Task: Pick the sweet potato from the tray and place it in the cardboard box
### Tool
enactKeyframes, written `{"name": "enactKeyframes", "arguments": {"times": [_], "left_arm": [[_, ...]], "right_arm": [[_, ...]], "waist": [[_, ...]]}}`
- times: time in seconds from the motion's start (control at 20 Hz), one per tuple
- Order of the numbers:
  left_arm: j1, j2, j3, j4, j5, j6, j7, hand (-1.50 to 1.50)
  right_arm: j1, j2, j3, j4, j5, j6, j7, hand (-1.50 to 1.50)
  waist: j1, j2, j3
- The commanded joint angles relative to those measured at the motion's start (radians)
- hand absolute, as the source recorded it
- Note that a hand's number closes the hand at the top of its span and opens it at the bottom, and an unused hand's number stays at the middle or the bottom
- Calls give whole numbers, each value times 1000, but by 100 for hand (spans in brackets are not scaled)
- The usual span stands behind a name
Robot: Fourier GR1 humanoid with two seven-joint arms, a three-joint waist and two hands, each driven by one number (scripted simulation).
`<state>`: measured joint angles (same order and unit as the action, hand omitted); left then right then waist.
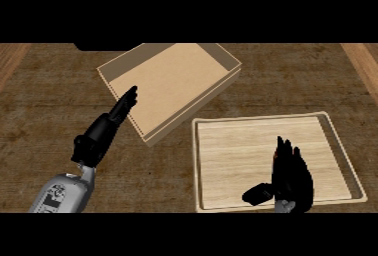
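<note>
One red sliver by the right hand's (291,175) fingers was all that hinted at the sweet potato; its grip could not be judged. That hand stood inside the tray (221,125). The cardboard box (173,75) lay up-left, the left hand (111,122) straight-fingered at its rim.

On the dark wooden counter (44,115), the right hand (289,177) reaches over the pale wooden tray (221,125); the left hand (107,127) rests open beside the shallow cardboard box (177,75)
</note>
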<state>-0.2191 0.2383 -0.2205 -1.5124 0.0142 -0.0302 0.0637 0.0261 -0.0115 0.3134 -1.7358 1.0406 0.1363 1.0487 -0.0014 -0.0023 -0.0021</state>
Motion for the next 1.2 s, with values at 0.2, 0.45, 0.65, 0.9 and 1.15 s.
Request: {"name": "enactKeyframes", "arguments": {"times": [0.2, 0.45, 0.65, 0.9, 1.15], "left_arm": [[-11, -43, 27, 28, -26, -26, -10, 0], [55, -60, -9, -69, -62, -24, 21, 0], [68, -55, 7, -59, -93, -12, -12, 0], [-18, -53, 17, -9, -36, -73, 15, 0], [-51, -78, -23, -1, -45, -89, 12, 0]], "right_arm": [[-25, 11, 13, 74, 27, -3, 96, -150], [-24, 11, -42, 131, 4, -24, 1, 150], [-28, -7, -22, 108, 56, 15, -13, 150], [-175, -72, 198, 127, 20, 123, -338, 150], [-341, -139, 426, 91, -14, 226, -700, 150]], "waist": [[0, 2, 2], [2, 2, 2], [2, 2, 2], [76, 14, 2], [138, 22, 4]]}}
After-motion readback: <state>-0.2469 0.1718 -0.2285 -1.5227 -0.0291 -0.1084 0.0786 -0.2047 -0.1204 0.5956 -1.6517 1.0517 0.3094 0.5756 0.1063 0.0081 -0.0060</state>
